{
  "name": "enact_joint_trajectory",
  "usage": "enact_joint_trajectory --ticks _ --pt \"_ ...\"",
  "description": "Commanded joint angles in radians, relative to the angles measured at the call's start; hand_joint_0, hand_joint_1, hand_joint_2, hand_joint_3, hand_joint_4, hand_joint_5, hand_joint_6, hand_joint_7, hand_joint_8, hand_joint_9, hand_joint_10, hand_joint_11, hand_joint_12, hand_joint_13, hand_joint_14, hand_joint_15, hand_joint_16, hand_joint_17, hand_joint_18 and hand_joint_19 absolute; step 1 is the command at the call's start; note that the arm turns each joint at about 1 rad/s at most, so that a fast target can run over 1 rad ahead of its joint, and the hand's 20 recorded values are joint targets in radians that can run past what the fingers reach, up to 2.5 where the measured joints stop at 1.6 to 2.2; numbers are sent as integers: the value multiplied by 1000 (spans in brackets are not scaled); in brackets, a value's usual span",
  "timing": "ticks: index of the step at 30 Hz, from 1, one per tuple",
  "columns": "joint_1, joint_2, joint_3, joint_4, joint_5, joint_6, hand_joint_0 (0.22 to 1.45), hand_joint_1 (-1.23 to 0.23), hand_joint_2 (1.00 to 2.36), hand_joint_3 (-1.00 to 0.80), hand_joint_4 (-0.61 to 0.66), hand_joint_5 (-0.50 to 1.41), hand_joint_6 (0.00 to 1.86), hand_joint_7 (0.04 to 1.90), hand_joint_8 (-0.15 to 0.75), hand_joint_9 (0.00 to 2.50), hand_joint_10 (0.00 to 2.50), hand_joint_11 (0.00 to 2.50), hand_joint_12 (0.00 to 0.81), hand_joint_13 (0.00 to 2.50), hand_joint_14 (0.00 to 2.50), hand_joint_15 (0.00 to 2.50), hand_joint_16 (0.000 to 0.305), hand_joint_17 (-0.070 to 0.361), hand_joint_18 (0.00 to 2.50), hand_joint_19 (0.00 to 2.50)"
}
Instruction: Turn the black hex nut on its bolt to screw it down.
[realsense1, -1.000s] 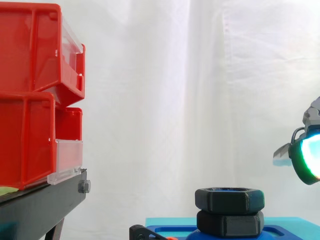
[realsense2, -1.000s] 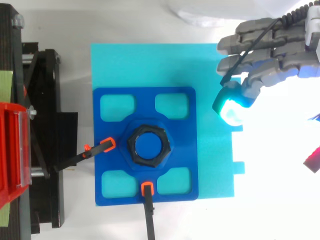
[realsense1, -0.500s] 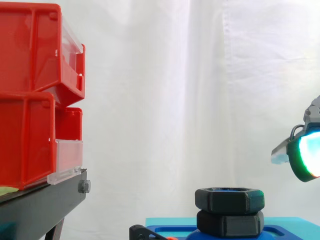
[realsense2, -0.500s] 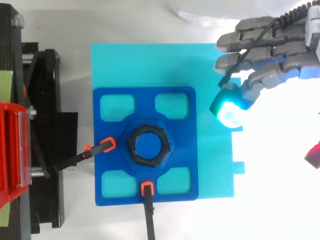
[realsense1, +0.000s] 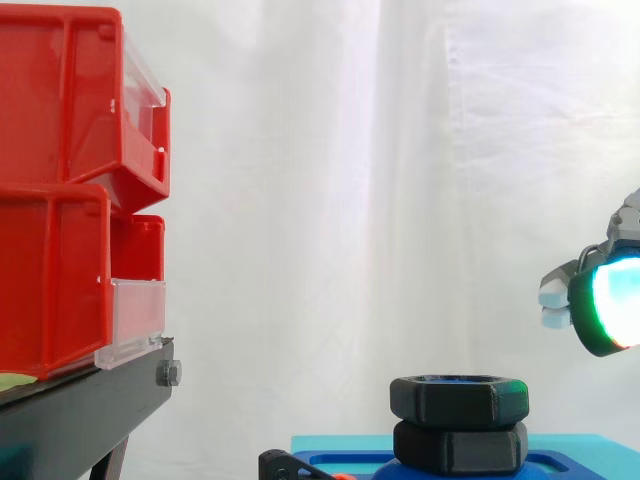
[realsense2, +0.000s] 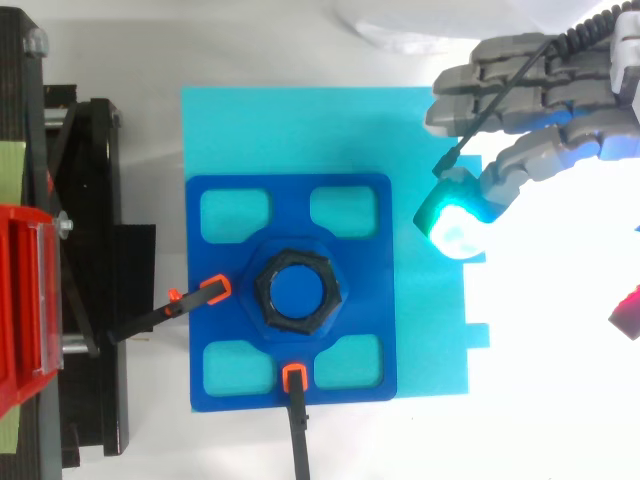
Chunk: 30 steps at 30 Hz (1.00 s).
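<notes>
Seen from above, a black hex nut sits at the middle of a blue fixture plate, with blue showing through its hole. The plate lies on a cyan mat. Two orange-tipped clamps reach the plate, one from the left and one from below.

The robot hand comes in from the upper right, over the mat's right edge. Its grey fingers are loosely extended and hold nothing. One glowing cyan fingertip points down, well apart from the nut.

From the side, heights become plain. The nut rests on a second black hexagonal piece, low in the scene. The hand's glowing pad hangs higher, off to the right, touching nothing. At the left, red bins are stacked on a black stand, before a white curtain.
</notes>
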Motion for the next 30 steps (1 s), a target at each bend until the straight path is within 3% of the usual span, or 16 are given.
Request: enact_joint_trajectory --ticks 1,30 --pt "0 0 0 0 0 0 436 -233 1000 -500 3 -300 501 555 127 66 0 0 317 0 0 0 62 139 0 0" --pt "0 0 0 0 0 0 434 -292 1000 -500 8 -300 501 578 146 125 0 0 315 0 0 0 60 136 0 0"
